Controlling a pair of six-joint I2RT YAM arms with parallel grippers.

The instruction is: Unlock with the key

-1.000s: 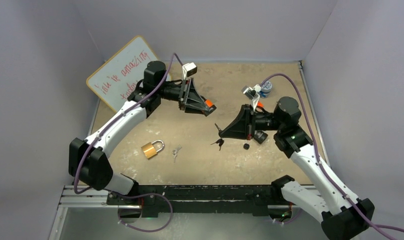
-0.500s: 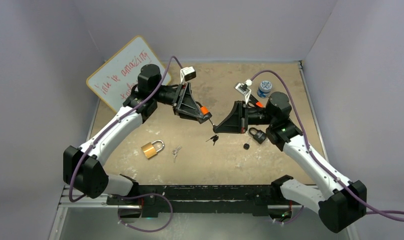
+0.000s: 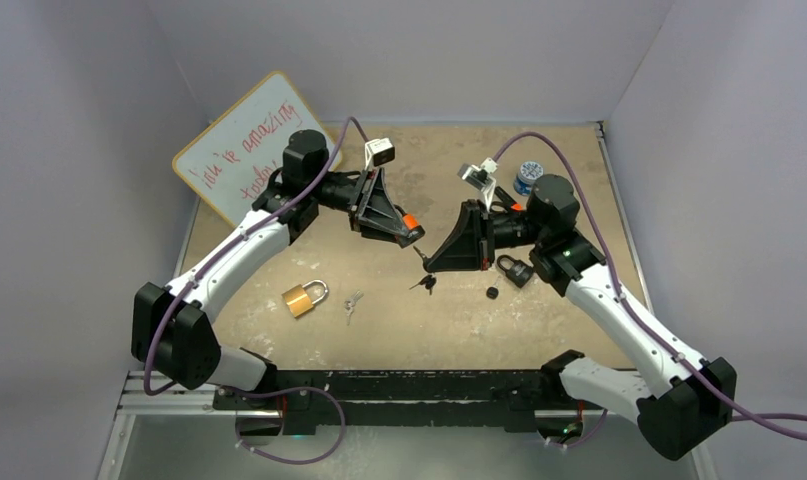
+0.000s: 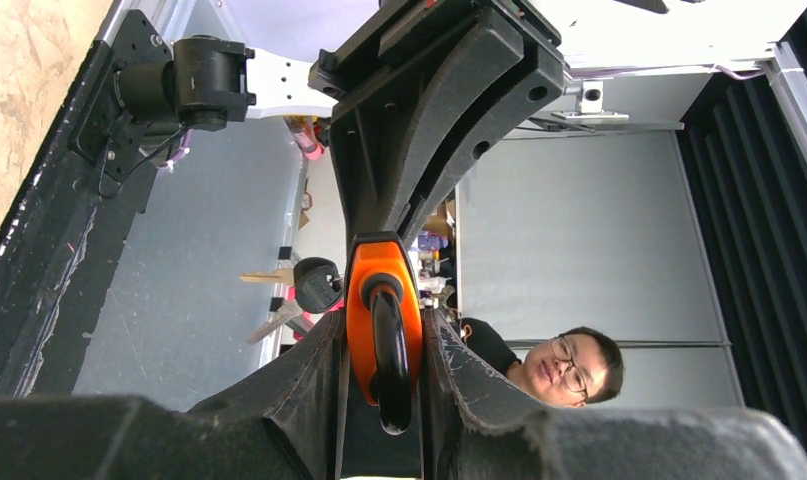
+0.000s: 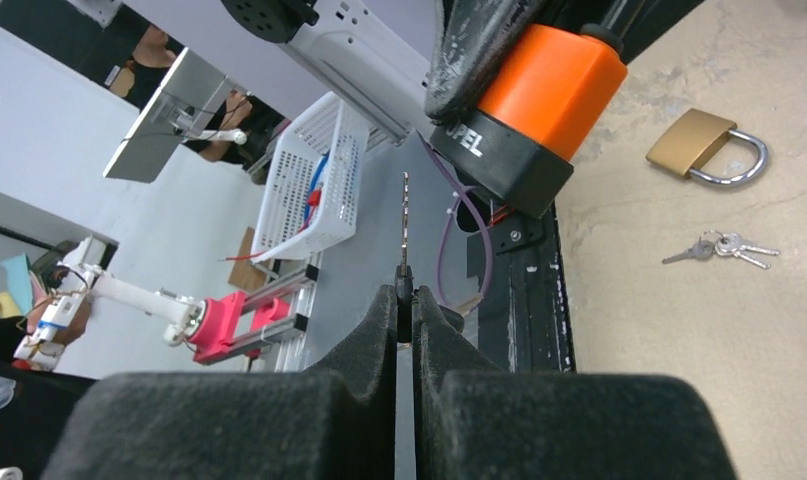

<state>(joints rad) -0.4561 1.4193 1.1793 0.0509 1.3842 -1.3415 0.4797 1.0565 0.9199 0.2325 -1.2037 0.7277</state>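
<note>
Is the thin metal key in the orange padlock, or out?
Out. The thin metal key shows its whole blade bare, its tip beside the black base of the orange padlock, not inside it.

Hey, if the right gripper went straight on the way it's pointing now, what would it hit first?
Probably the orange padlock in the left gripper. The key held by the right gripper leads, though its tip lines up just beside the lock's black base, so it might slip past; depth is unclear.
</note>
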